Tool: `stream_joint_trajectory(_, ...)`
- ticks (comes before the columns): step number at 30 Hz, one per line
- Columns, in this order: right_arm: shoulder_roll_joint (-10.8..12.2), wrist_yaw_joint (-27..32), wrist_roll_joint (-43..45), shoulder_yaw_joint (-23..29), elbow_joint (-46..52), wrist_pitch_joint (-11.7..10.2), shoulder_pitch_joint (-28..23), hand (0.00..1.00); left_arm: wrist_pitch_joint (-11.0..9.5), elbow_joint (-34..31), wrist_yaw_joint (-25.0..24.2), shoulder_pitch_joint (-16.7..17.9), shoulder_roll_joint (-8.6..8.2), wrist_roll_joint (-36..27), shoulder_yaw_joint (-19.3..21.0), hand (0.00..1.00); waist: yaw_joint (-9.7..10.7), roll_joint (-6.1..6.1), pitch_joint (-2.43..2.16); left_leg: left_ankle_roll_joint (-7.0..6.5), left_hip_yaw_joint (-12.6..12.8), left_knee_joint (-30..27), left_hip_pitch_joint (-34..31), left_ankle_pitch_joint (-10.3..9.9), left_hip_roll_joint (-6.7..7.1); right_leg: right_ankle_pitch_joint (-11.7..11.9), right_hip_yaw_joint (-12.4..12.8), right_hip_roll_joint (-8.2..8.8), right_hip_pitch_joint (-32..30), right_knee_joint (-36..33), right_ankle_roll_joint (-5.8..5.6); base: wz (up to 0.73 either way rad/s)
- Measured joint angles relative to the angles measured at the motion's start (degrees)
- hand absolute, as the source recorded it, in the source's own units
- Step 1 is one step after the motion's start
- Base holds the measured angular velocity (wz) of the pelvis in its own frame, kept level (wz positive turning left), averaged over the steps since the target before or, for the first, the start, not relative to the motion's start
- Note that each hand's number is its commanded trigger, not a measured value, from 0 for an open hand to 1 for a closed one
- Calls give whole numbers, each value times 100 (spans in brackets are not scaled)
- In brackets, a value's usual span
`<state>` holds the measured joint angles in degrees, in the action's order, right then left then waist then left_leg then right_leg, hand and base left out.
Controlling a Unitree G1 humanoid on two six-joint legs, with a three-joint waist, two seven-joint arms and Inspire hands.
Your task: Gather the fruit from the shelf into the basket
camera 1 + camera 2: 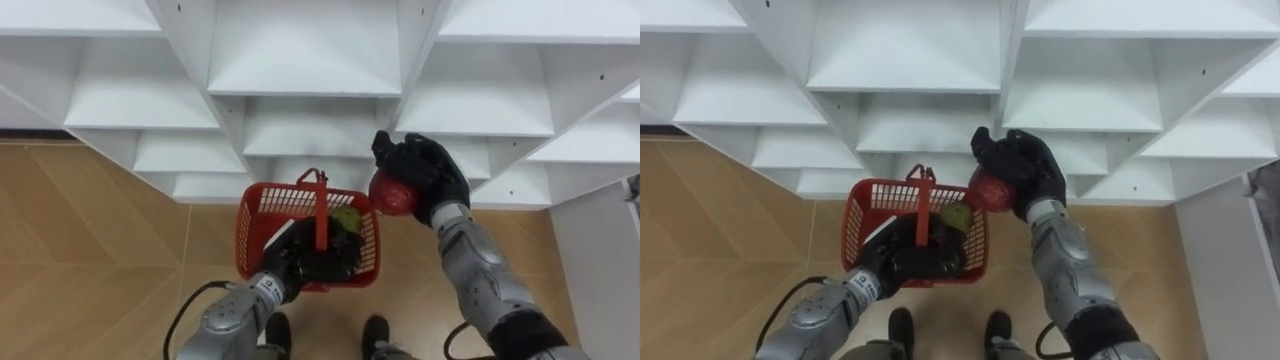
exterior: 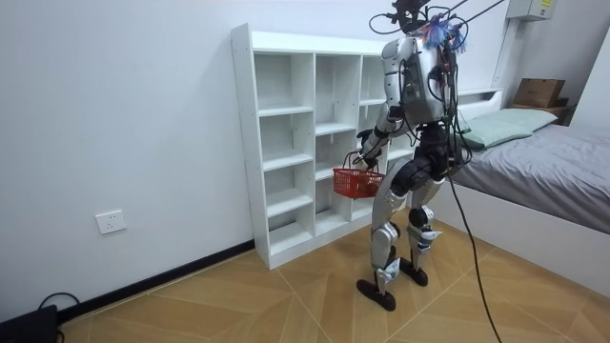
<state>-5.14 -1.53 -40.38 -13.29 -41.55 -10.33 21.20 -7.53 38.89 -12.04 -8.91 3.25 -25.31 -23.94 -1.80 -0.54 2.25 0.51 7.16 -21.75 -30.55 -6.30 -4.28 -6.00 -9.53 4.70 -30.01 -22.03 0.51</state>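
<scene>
In the eye views the right hand [image 1: 432, 172] is curled round a round red apple [image 1: 392, 196]. Just left of it, the left hand [image 1: 322, 262] clasps the handle of a red plastic mesh basket [image 1: 262, 205] holding a green fruit [image 1: 347, 218]. The room view adds the robot standing at the white open-shelved closet [image 2: 286, 143], with the basket hanging below its left hand.

- red plastic mesh basket [image 1: 262, 200] before white wooden shelf unit [image 1: 300, 60], handle in left hand [image 1: 322, 262]
- green round fruit [image 1: 347, 217] inside basket
- red round fruit [image 1: 393, 195] in right hand [image 1: 428, 168], by basket's right rim
</scene>
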Motion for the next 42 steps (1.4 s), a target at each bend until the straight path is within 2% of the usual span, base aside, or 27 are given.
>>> stream_joint_trajectory(3, 82, 3, 262, 54, 31, 0, 23, 100, 0, -6, -8, -6, -12, 0, -2, 100, 27, 15, 1, 0, 1, 6, 0, 0, 5, -8, 3, 7, -1, -4, -5, 0)
stream_joint_trajectory(13, 113, 4, 270, 74, 39, -1, 43, 100, -2, -83, -110, -12, -37, -3, -54, 100, 8, 17, 5, 0, 2, 8, 1, 0, 3, -9, 1, 4, 2, 0, -5, 0)
stream_joint_trajectory(17, 145, 3, 264, 72, 168, -2, 41, 100, -2, -139, -110, -13, -63, -41, -96, 100, 10, 49, 29, 0, 1, 9, -19, 0, 6, -9, 3, 8, -20, 2, -6, 0)
stream_joint_trajectory(25, 285, -42, 266, 46, 185, -17, 45, 100, -17, -276, -114, -27, -80, -183, -204, 100, 15, 67, 41, 0, 0, 21, -26, 0, 4, -9, 7, 2, -16, 19, -6, 0)
stream_joint_trajectory(30, 280, -110, 255, -17, 185, -17, 44, 100, -39, -294, -154, -32, -82, -217, -218, 100, 17, 130, 79, 0, -1, 20, -29, 0, 5, -9, 0, 3, -14, 20, -7, 0)
stream_joint_trajectory(37, 281, -114, 242, -82, 185, -37, 43, 100, -39, -293, -154, -32, -77, -226, -219, 100, 40, 137, 80, -1, 1, 22, -37, 0, 8, -10, -6, 7, -16, 20, -8, 0)
stream_joint_trajectory(39, 281, -114, 242, -96, 185, -43, 43, 0, -39, -293, -153, -31, -75, -233, -219, 100, 42, 138, 78, -1, 1, 21, -36, 1, 8, -10, -6, 6, -12, 20, -8, 0)
stream_joint_trajectory(42, 282, -114, 242, -123, 184, -57, 41, 0, -35, -287, -153, -28, -72, -334, -227, 100, 39, 139, 78, -1, 1, 20, -25, 1, 8, -10, -7, 6, -9, 14, -8, 0)
